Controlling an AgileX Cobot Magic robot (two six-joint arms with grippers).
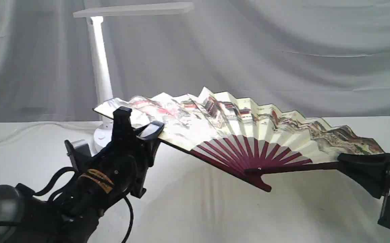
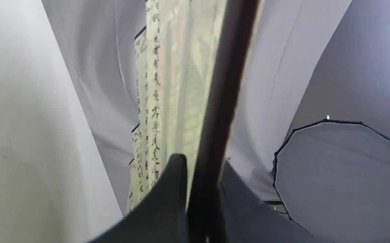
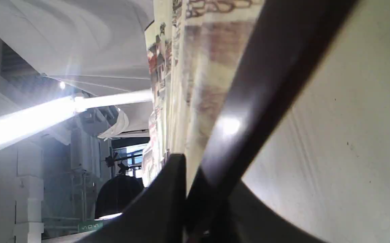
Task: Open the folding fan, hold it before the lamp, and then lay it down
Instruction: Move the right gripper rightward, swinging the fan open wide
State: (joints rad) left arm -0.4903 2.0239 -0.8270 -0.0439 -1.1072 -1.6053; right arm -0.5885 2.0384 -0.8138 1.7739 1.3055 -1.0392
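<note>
The folding fan (image 1: 249,125) is spread wide above the table, its painted cream leaf tilted toward the camera and its maroon ribs meeting at a pivot in the lower middle. My left gripper (image 1: 147,133) is shut on the fan's left outer rib. At the right edge, my right gripper (image 1: 345,158) is shut on the other outer rib. The white lamp (image 1: 100,71) stands behind the fan's left end, its bar head overhead. In the left wrist view the dark rib (image 2: 218,111) runs between the fingers; in the right wrist view the rib (image 3: 266,94) does too, with the lit lamp head (image 3: 29,121) beyond.
A white cloth covers the table (image 1: 195,209) and a grey curtain (image 1: 282,50) hangs behind. The lamp's round base (image 1: 101,136) sits just behind my left arm. A round studio light panel (image 2: 343,179) shows in the left wrist view.
</note>
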